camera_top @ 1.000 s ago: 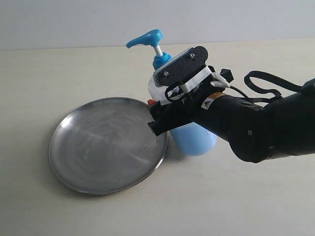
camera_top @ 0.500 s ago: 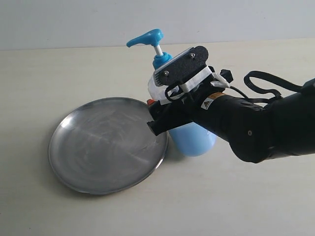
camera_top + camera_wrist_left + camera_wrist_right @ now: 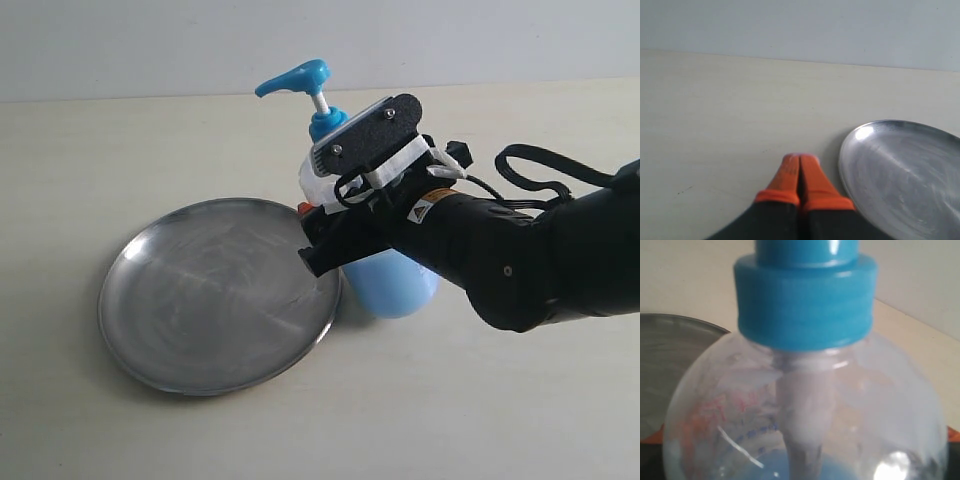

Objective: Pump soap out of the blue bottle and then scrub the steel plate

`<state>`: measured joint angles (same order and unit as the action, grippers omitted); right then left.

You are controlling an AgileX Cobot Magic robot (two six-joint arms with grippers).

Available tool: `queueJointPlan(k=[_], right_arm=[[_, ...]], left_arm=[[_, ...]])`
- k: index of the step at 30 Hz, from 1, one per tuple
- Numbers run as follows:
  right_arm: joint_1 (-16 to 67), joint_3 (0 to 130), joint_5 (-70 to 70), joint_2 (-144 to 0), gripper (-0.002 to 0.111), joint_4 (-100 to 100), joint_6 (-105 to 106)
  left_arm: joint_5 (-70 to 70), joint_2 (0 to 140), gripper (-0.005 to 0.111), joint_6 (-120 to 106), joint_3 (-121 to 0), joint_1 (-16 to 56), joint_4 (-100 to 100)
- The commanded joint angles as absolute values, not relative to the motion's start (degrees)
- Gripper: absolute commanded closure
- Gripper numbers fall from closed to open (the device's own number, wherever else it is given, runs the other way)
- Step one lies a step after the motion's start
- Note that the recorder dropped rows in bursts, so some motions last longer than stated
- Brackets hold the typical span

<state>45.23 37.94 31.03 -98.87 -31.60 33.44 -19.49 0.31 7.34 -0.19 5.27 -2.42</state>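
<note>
Clasping the bottle (image 3: 400,285) with fingers spread wide against its two sides, the right gripper (image 3: 330,235) holds it upright on the table (image 3: 480,400) just beside the rim of the plate (image 3: 215,295), while the left gripper (image 3: 800,172), fingers pressed together on nothing, hangs well above the table near the plate's edge.

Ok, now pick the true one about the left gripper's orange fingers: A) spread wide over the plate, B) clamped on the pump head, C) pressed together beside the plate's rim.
C: the left gripper shows its orange fingers shut against each other over the table, just off the rim of the steel plate.
</note>
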Motion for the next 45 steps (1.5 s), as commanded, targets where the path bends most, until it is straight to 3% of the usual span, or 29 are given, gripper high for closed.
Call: queueJointPlan(k=[1, 45], right_arm=[[45.29, 37.74, 28.63, -99.72, 0.108, -31.04, 32.82], [45.29, 37.74, 29.81, -99.72, 0.108, -26.97, 32.72]], left_arm=[[-19.03, 0.0, 0.107, 7.2, 0.0, 5.05, -2.16], [-19.03, 0.0, 0.107, 7.2, 0.0, 5.05, -2.16]])
